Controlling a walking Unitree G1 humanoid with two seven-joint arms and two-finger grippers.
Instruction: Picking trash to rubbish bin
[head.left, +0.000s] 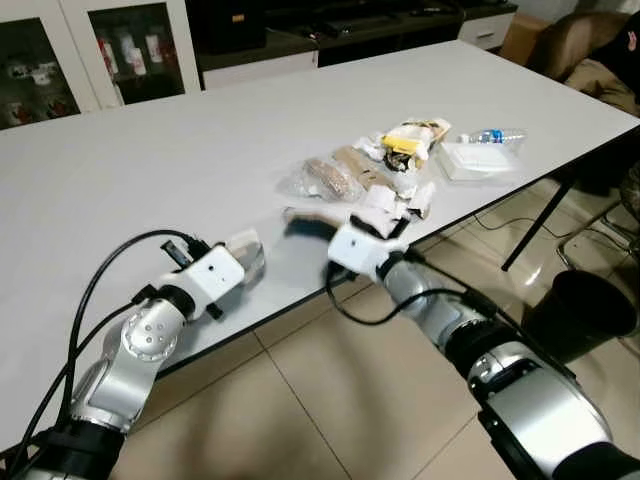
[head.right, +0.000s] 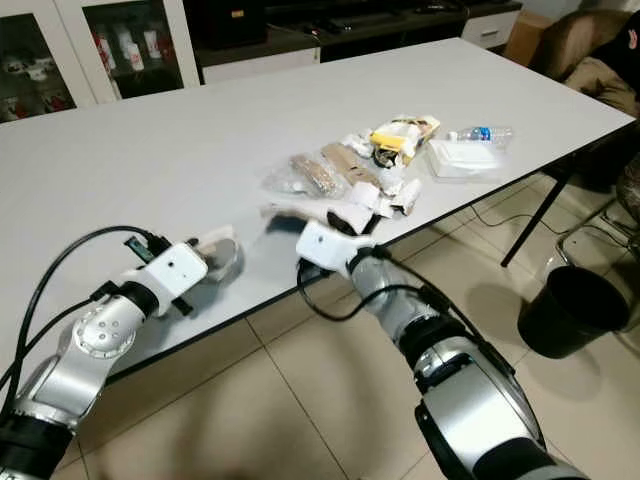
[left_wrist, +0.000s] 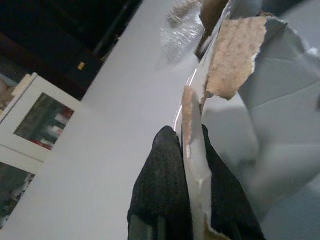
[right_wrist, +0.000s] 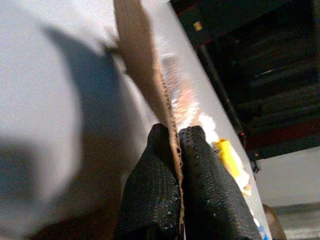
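Both grippers pinch torn cardboard: left gripper (left_wrist: 192, 165) a white-faced scrap (head.left: 245, 245), right gripper (right_wrist: 176, 150) a blurred brown strip (head.left: 305, 217), over the white table (head.left: 180, 150) beside the trash pile (head.left: 385, 165); black bin (head.left: 580, 310) on tiled floor (head.left: 300, 410).

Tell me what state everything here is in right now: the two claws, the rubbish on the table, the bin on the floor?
Left gripper: shut on a torn cardboard scrap.
Right gripper: shut on a thin brown cardboard strip.
Trash pile: heaped near the table's edge, not yet cleared.
Plastic bottle: lying on its side.
Black bin: upright on the floor, open at the top.
Table: white, standing.
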